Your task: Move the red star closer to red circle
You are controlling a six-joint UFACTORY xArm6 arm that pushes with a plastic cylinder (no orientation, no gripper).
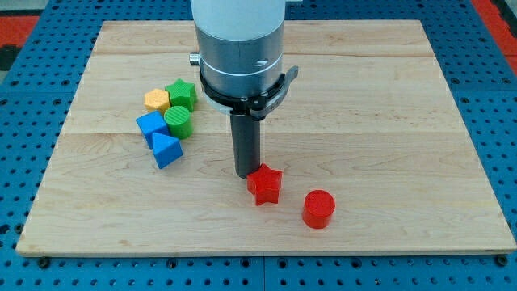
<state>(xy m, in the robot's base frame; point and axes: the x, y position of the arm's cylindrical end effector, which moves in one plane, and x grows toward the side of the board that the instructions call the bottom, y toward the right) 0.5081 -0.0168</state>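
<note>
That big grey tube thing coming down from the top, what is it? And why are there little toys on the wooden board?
It is the end of a robot arm. It has no claw, so it holds nothing. It ends in a dark rod, and my tip slides along the wooden board to push blocks. There is one picture, from a camera looking down at the board from its near edge.

My tip is right against the red star, on its upper-left side. The red circle sits to the star's lower right, a small gap away.

At the view's left is a cluster: a yellow hexagon, a green star, a green circle and two blue blocks.
</note>
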